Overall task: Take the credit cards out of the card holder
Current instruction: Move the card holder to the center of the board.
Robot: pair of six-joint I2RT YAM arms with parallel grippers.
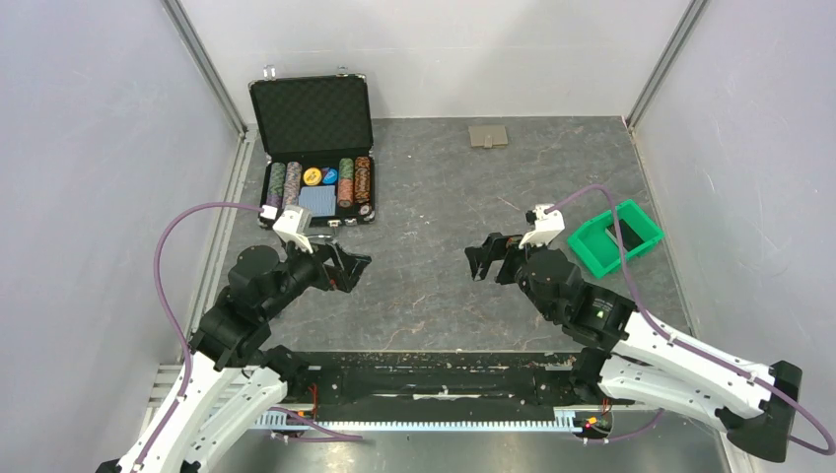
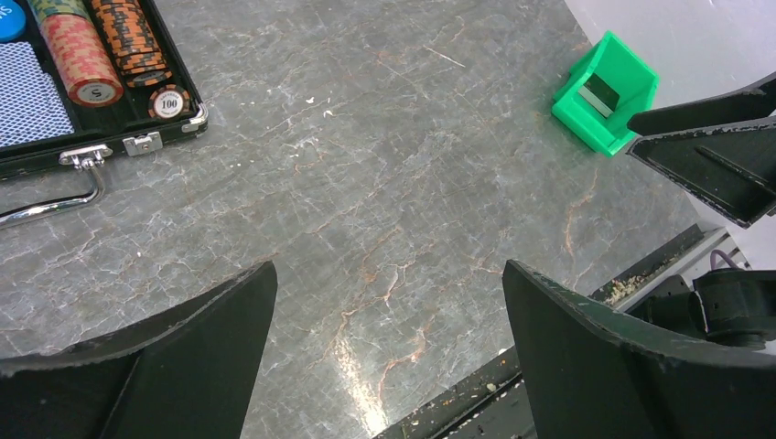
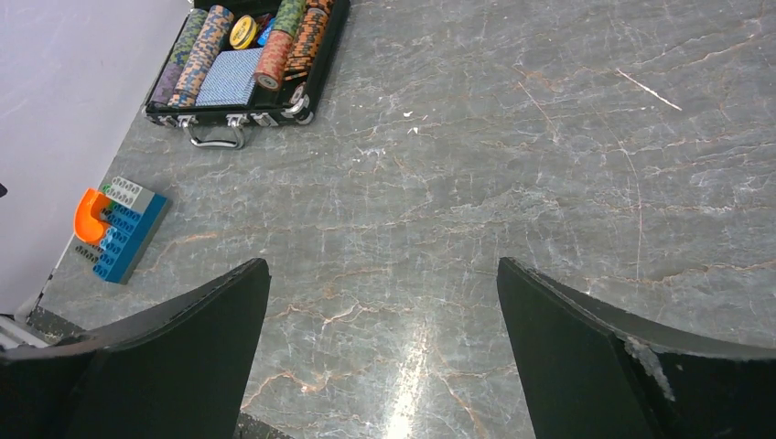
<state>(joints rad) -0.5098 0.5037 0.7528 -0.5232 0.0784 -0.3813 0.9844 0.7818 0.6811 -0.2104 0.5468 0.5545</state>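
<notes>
Tan and flat, the card holder (image 1: 487, 135) lies at the far edge of the table (image 1: 434, 296), a little right of the middle. It is close to the back wall and well apart from both of our grippers. From above it looks folded shut. We cannot tell whether the credit cards are inside it, and neither wrist view takes it in.

Our left gripper (image 1: 345, 264) hovers over the left part of the table, toward the near edge, with its jaws spread as wide as they go and nothing between them. In the left wrist view its fingers (image 2: 183, 366) frame only bare grey marbled surface. Our right gripper (image 1: 486, 258) hovers over the right part at about the same depth, just as wide and just as empty. Its fingers (image 3: 165, 357) also stand over bare table. The two grippers face each other across the middle, apart.

At the far-left corner a black chip case (image 1: 313, 118) stands open with its lid upright, showing rows of chips around a blue-patterned pack. A green bin (image 1: 588, 248) sits near the right edge, just beyond our right gripper. Some toy blocks (image 3: 123, 233) lie by the left edge, seen only from the right wrist.
</notes>
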